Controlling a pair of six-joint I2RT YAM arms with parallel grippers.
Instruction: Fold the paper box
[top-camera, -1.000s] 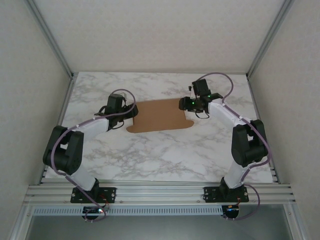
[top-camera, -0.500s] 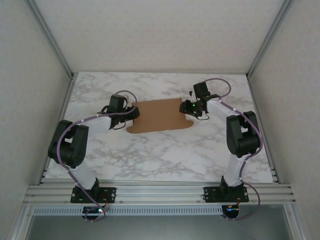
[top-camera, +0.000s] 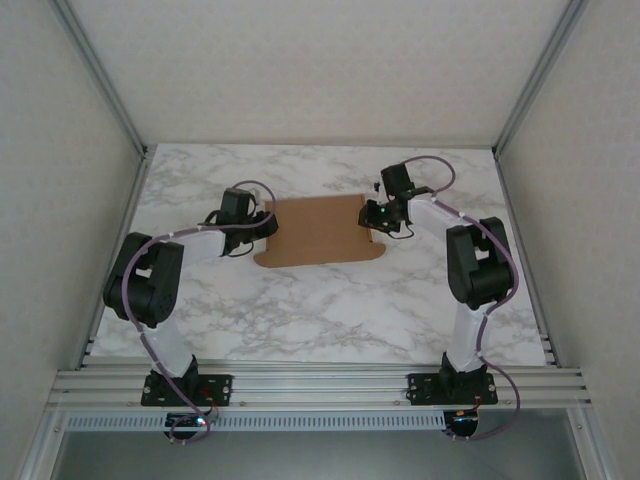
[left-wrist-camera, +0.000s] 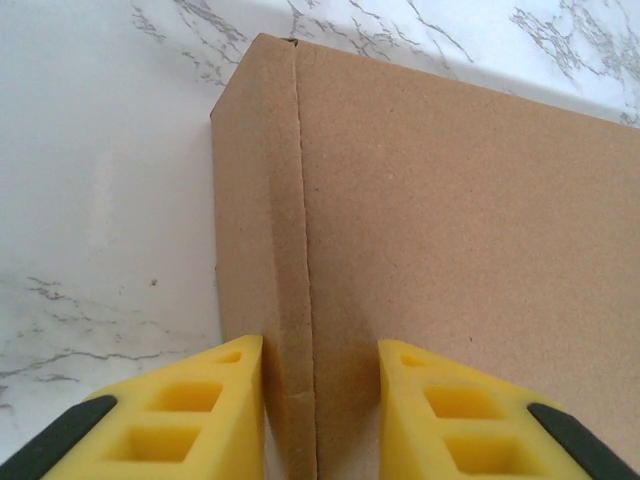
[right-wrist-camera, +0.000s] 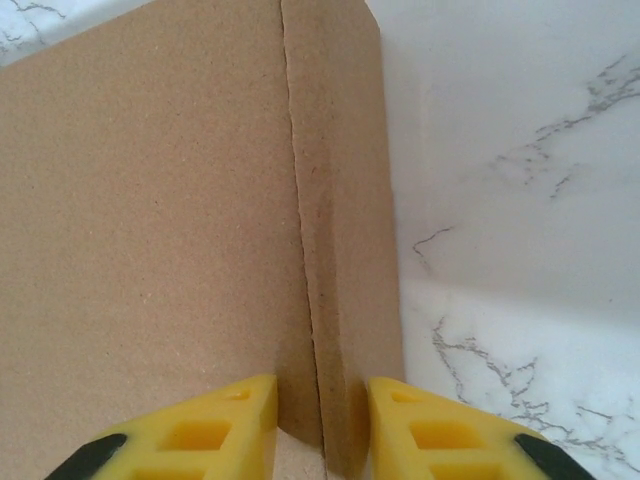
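a white marble-patterned table (top-camera: 300, 320) spreads between pale walls and a metal frame, with two arms bolted at its near edge. the plain brown cardboard paper box (top-camera: 320, 232) lies flat on the table, towards the far side and about midway between left and right, its long sides running left to right. its near edge has rounded tabs at both ends.

the left arm reaches in from the left and the right arm from the right, each bent down to one short end of the paper box. the left tool (top-camera: 268, 222) sits at the left end and the right tool (top-camera: 368, 215) at the right end.

in the left wrist view, two yellow foam fingers (left-wrist-camera: 200, 410) stand partly spread on either side of a crease (left-wrist-camera: 303, 250) that marks off a narrow side strip. the outer finger overlaps the strip's edge. in the right wrist view, the right tool's fingers (right-wrist-camera: 440, 430) are likewise partly spread, with the matching crease (right-wrist-camera: 300, 200) between them. whether any pad presses the cardboard, i cannot tell.
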